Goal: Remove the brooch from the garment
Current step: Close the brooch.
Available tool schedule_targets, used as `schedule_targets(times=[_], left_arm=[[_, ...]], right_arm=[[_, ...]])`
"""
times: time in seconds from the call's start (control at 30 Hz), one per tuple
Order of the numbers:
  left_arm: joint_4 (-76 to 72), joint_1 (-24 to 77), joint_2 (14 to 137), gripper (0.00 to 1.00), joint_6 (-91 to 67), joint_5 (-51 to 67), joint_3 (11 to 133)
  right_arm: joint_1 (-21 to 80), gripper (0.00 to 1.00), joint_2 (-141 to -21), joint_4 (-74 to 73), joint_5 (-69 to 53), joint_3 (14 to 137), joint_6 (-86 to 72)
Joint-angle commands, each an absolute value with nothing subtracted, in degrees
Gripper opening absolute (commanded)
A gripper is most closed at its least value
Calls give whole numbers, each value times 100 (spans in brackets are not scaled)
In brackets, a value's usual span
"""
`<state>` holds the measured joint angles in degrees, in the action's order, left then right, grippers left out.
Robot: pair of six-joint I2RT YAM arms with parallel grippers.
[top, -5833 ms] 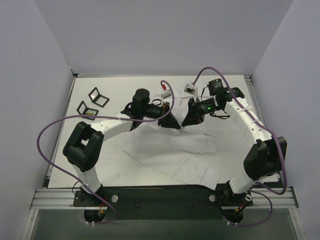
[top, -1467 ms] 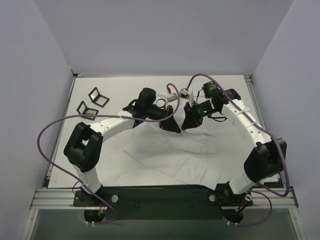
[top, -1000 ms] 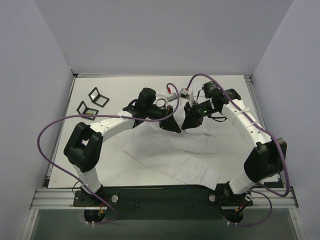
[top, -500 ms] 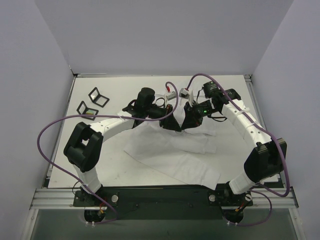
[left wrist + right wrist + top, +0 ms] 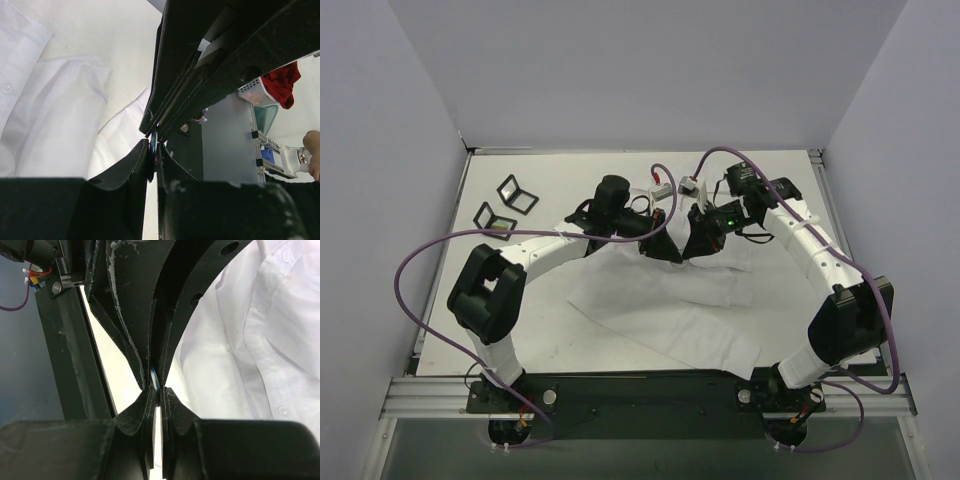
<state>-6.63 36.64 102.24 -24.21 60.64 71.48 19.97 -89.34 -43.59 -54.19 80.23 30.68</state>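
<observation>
R arm (image 5: 802, 228) still; garment (image 5: 660, 312), white tbl (image 5: 570, 182)

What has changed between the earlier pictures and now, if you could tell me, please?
Both claws stayed nearly in place. The left claw and the right claw still meet tip to tip, each pinching a small disc, probably the brooch. The white shirt lies much as it did before.

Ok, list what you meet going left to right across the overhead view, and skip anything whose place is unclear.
black frames → left gripper → right gripper → right elbow
</observation>
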Motion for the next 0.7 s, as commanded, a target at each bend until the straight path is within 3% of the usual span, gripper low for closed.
schedule_targets(times=[0.0, 0.27, 0.67], left_arm=[[-1011, 3683, 10072, 21, -2373, 5985, 7277], [-1116, 3674, 10090, 31, -2487, 5985, 7269], [-1361, 3639, 10090, 30, -2540, 6231, 7190]], right_arm=[[2109, 0, -8736, -4395, -5669, 8042, 3120], [2109, 0, -8754, -4412, -5704, 8051, 3120], [1828, 0, -8886, -4535, -6205, 8165, 3076]])
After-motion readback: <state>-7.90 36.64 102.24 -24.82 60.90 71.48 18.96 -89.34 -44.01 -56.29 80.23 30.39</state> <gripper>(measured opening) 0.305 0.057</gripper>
